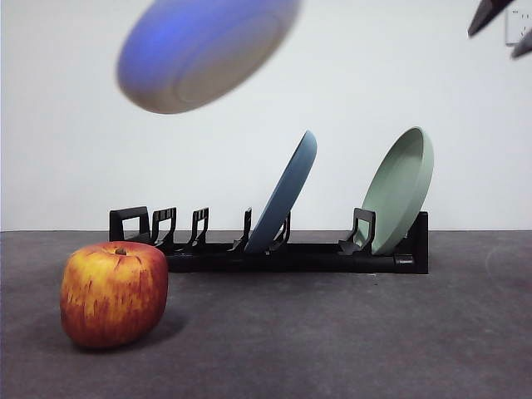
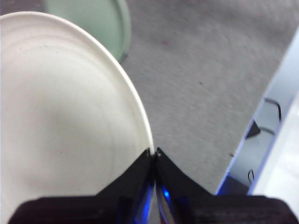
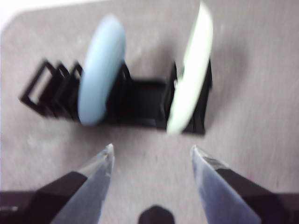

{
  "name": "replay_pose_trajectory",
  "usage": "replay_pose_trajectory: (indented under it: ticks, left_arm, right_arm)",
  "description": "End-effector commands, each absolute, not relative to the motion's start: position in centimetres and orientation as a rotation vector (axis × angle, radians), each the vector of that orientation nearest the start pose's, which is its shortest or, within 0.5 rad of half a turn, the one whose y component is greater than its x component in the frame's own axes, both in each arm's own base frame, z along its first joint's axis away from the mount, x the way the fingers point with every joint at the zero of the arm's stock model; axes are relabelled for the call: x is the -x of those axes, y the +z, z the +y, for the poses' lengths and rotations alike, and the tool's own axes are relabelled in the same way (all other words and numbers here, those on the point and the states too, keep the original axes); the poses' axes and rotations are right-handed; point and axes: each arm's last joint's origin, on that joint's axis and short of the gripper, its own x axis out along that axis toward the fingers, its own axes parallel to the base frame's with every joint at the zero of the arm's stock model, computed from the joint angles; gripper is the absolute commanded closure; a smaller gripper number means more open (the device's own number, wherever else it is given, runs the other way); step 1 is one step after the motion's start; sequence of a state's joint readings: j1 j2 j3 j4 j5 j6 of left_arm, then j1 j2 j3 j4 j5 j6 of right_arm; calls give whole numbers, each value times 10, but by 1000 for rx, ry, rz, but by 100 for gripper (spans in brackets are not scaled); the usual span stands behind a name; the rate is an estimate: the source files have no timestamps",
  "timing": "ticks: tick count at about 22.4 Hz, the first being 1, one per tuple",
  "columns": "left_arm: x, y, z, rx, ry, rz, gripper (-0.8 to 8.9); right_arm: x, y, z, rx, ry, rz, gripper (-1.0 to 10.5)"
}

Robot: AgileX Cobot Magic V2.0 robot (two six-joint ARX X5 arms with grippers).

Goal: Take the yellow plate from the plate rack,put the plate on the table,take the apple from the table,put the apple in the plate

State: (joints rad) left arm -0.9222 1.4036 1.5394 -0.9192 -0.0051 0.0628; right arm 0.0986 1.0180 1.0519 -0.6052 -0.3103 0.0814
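Observation:
The yellow plate (image 1: 204, 50) hangs tilted in the air high above the left end of the plate rack (image 1: 291, 256), blurred and tinted bluish. In the left wrist view my left gripper (image 2: 154, 151) is shut on the rim of this pale plate (image 2: 60, 130). The apple (image 1: 114, 293), streaky red and yellow, sits on the table (image 1: 332, 332) at the front left, ahead of the rack's handle end. My right gripper (image 3: 152, 154) is open and holds nothing, hovering over the table in front of the rack (image 3: 140, 100); it shows as black tips (image 1: 499, 25) at the top right.
A light blue plate (image 1: 287, 195) leans in the rack's middle slots and a sage green plate (image 1: 401, 187) stands at its right end. The green plate (image 2: 93, 21) also shows beyond the held plate. A white wall lies behind.

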Motion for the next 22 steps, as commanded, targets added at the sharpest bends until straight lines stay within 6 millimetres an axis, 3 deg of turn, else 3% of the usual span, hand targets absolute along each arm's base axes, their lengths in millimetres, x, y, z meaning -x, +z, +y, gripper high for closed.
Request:
replay_pose_trajectory:
  ticks: [1, 4, 7, 12, 17, 22]
  left_arm:
    - [-162, 377, -249, -478, -923, 685, 822]
    - [-161, 348, -283, -545, -969, 748, 822]
    - [-171, 302, -317, -620, -973, 848, 822]
    - [-184, 226, -354, -732, -941, 986, 822]
    - [-181, 190, -367, -827, -898, 1045, 822]
    - [-173, 175, -374, -858, -920, 1075, 814]
  right_arm:
    - [-202, 360, 29, -129, 375, 538, 662]
    - [-198, 372, 28, -125, 379, 496, 663]
    - [-193, 376, 28, -124, 379, 483, 662]
    - [-189, 378, 27, -123, 380, 474, 662]
    - [-189, 378, 27, -123, 380, 474, 663]
    - [-189, 378, 27, -123, 380, 474, 663]
